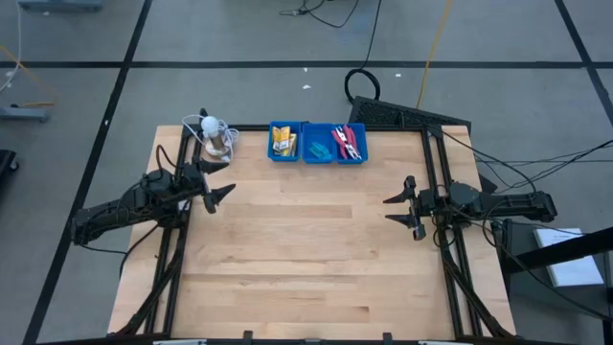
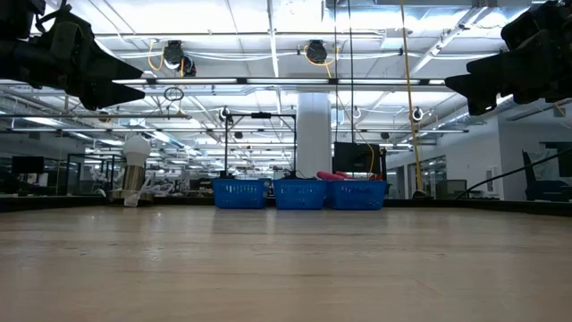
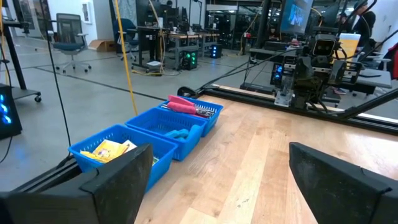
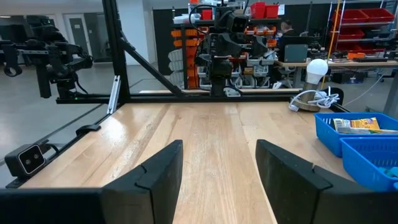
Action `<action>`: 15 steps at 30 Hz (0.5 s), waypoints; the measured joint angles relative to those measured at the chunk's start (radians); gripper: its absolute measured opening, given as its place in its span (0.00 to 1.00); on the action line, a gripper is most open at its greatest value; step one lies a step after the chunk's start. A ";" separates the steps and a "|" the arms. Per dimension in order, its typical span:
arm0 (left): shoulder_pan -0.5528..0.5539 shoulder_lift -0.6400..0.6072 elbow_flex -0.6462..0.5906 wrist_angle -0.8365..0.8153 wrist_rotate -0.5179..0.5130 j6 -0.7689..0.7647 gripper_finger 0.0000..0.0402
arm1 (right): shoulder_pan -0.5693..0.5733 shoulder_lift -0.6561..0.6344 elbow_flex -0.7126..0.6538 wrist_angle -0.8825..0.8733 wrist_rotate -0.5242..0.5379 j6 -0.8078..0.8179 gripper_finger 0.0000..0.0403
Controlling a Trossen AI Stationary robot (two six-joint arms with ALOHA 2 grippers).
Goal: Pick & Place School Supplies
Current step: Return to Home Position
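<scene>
On the pale wooden table (image 1: 287, 259), the blue three-compartment plastic tray (image 1: 318, 161) sits at the far edge, my left gripper (image 1: 223, 197) and right gripper (image 1: 387, 210) hang open and empty at the sides, and with the yellow-orange packets (image 1: 283, 142), red-handled pliers (image 1: 347, 142) and light-blue erasers (image 1: 317, 149) each in their own compartment, I judge the sorting done.

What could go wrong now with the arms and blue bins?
The left gripper hangs open near the coiled white cable; a swing that way might snag it. The blue bins sit at the far edge of the table, so a bump could push them off. The right gripper waits open at the right side.
</scene>
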 joint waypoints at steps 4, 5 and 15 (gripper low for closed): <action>0.000 0.000 0.000 0.000 0.000 -0.002 0.92 | 0.000 0.000 0.000 0.000 0.000 0.000 0.49; 0.000 0.000 0.000 0.000 0.000 -0.002 0.92 | 0.000 0.000 0.000 0.000 0.000 0.000 0.49; 0.000 0.000 0.000 0.000 0.000 -0.002 0.96 | 0.000 0.000 0.000 0.000 0.000 0.000 0.49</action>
